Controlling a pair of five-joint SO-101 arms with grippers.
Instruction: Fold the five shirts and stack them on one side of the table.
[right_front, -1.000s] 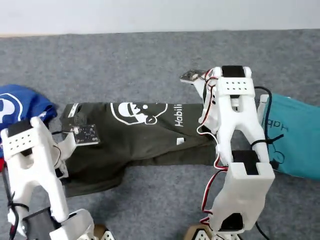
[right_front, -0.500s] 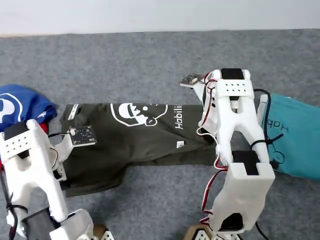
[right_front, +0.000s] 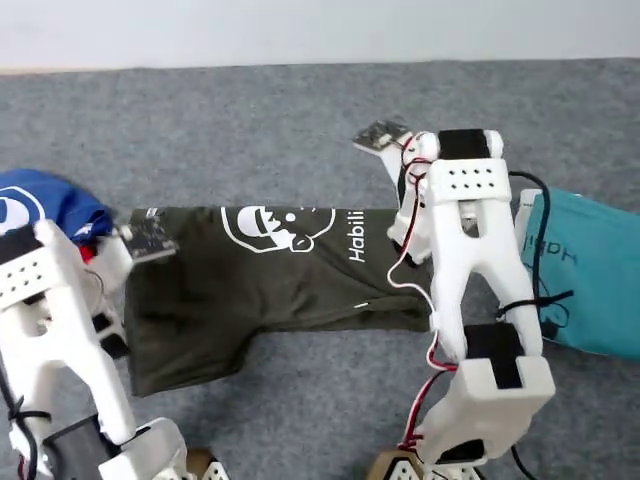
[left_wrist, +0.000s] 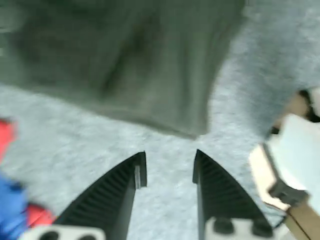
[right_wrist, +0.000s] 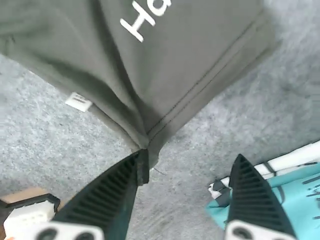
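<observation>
Two arms are bracketing one dark olive shirt (right_front: 270, 280), which is lying flat on the grey table (right_front: 300, 110), print up, with its long axis running side to side between them. At one short end, the left gripper (left_wrist: 169, 155) is hovering with its jaws spread and empty over bare table, and the shirt's edge (left_wrist: 125, 55) is lying just beyond the tips. At the other end, the right gripper (right_wrist: 190, 160) is gaping wide and holding nothing, with one jaw right at the hemmed corner (right_wrist: 150, 60); touching or not, I cannot tell. A blue shirt (right_front: 40, 205) is waiting beside the left arm and a teal shirt (right_front: 590, 280) beside the right. Each arm is nearer its own end, so the fold looks like a two-ended pinch, and the right is looking better placed.
</observation>
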